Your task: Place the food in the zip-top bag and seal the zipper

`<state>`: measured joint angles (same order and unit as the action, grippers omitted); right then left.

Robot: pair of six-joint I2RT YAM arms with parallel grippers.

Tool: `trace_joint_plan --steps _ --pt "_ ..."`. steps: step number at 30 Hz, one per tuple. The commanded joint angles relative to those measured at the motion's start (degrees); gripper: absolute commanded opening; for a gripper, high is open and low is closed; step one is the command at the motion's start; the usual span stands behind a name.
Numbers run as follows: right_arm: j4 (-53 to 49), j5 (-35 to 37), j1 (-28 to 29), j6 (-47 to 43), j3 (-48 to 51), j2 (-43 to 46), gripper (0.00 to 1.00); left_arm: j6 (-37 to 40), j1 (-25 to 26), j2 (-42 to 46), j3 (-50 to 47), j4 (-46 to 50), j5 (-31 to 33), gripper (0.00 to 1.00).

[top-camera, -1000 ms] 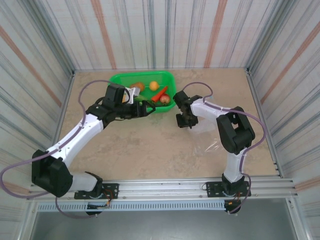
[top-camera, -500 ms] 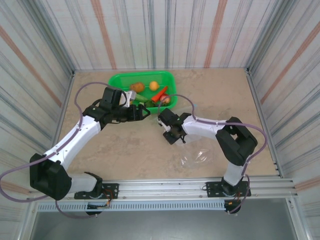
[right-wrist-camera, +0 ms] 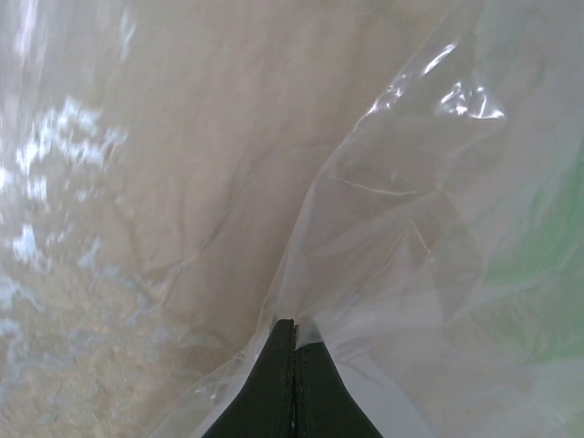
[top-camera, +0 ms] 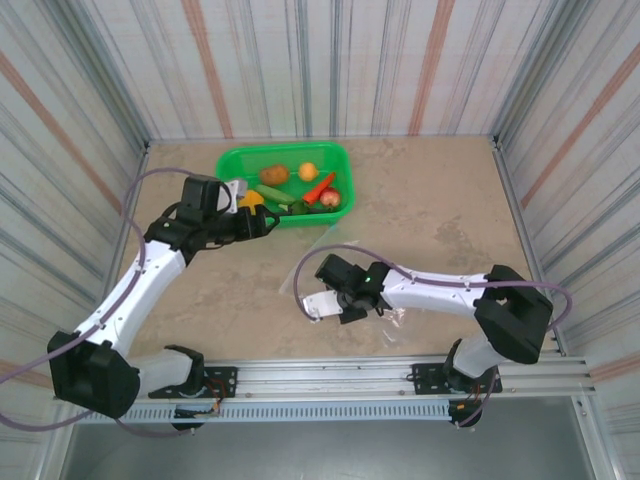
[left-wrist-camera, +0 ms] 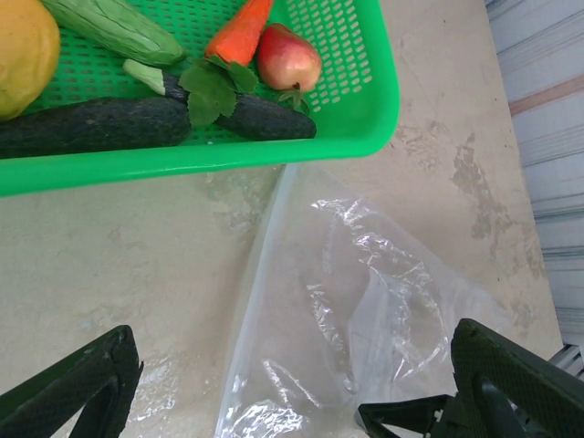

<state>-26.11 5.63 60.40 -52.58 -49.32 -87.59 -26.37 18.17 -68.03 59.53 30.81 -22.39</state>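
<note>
Pinching zip-top bag (left-wrist-camera: 365, 292) beside basket (left-wrist-camera: 228, 157): right gripper (right-wrist-camera: 292, 333) clamped on film, likely positioning it; left gripper (top-camera: 265, 222) wide, empty.

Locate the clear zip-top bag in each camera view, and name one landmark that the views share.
Top external: the zip-top bag lies front of centre, at the right pincer.
Left wrist: lower middle, just below the green basket.
Right wrist: centre and right, pinched in the shut pincer at the bottom.
Landmark: the green basket, probably the green tint at the right wrist view's right edge.
</note>
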Motion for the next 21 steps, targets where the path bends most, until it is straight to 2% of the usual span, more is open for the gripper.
trace_joint_plan --steps 1,3,4,7,10,13,14,17,19,21 --pt "-0.88 6.06 -0.67 -7.69 1.67 -1.69 0.03 -0.82 -0.13 0.85 -1.81 2.04 -1.73 0.91" --pt "-0.63 4.12 -1.25 -3.14 0.03 -0.69 0.25 -1.16 0.06 -0.48 -3.14 1.97 -3.96 0.91" --pt "-0.80 2.93 -1.41 -1.17 -0.78 0.16 0.32 -1.16 0.26 -1.33 -3.71 1.65 -5.03 0.91" --pt "-0.90 -1.80 -1.43 3.97 -2.00 4.15 0.67 -0.73 1.83 -5.01 -3.97 1.54 -8.09 0.90" --pt "-4.54 -7.66 -2.47 9.25 -3.73 6.76 0.67 0.17 4.97 -9.85 -2.70 1.04 -9.44 0.91" --pt "-3.48 -11.23 -5.05 17.89 -5.07 8.58 0.59 -0.09 6.85 -16.72 -1.56 -1.01 -11.91 0.89" --pt "-1.50 -12.87 -6.43 21.84 -4.95 9.99 0.58 -0.55 7.20 -19.31 -0.90 -1.94 -13.12 0.86" --pt "6.96 -12.14 -10.57 40.28 -3.60 15.05 0.51 0.03 7.67 -24.17 1.67 -2.53 -13.01 0.82" --pt "6.50 -12.19 -14.51 52.94 -4.39 17.33 0.51 1.44 7.45 -27.09 3.77 -1.91 -12.64 0.82" --pt "5.44 -15.26 -18.74 61.95 -4.13 18.76 0.47 2.52 7.32 -30.44 5.91 -1.47 -13.94 0.82"
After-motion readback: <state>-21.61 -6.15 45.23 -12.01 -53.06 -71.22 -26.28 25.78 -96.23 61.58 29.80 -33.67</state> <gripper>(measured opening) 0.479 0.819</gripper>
